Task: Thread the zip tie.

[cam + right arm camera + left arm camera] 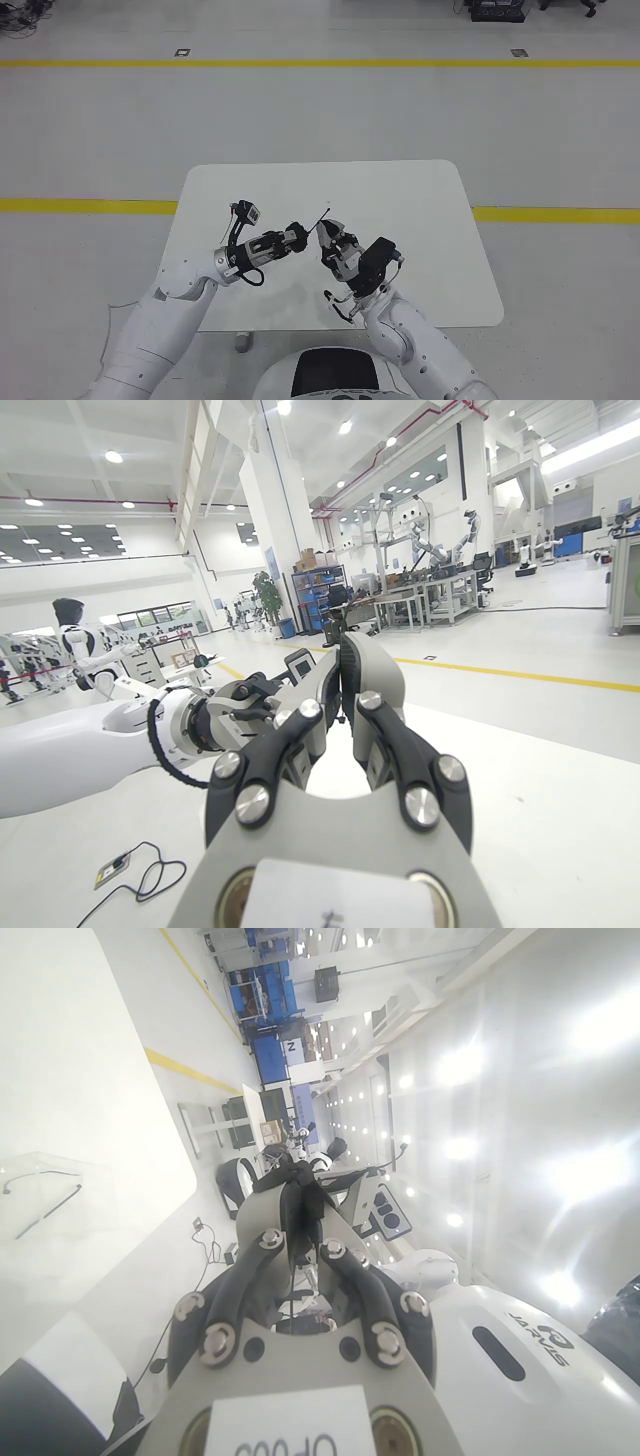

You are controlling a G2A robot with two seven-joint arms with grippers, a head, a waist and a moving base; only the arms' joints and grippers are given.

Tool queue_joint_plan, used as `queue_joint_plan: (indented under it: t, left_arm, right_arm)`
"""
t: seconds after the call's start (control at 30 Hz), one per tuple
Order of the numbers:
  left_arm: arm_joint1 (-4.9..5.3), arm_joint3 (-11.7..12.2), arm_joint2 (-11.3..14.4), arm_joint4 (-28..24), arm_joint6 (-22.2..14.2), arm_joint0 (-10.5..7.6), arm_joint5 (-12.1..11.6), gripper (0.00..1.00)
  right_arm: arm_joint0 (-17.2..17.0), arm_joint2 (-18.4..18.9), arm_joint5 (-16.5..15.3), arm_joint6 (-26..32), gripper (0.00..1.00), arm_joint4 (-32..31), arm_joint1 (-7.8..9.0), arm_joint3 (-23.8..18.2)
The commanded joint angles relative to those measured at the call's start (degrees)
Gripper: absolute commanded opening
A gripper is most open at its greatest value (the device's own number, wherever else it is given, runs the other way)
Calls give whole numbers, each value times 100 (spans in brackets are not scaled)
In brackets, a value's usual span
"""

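Both tools hang above the desk (pixel 420 190), tips close together: left tool clenched on the thin black zip tie (pixel 322 216), right tool also clenched, just beside it

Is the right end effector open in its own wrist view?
No, the fingers of the right end effector are pressed flat together with no gap between them.

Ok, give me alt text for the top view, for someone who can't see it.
The left gripper and right gripper meet tip to tip above the near half of a white table, a thin black zip tie sticking out where they meet. Pale floor with yellow lines surrounds the table.
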Motion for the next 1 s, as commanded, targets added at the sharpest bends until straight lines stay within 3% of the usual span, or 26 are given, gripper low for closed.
queue_joint_plan:
  t: [0.0,0.4,0.97]
  left_arm:
    - [0,0,0,0,0,0,0,0]
    - [0,0,0,0,0,0,0,0]
    - [0,0,0,0,0,0,0,0]
  right_arm:
    - [1,-4,3,15,0,-2,-1,4]
    - [-15,-1,-33,48,0,-24,6,3]
    - [-39,-11,-317,132,0,-38,38,-25]
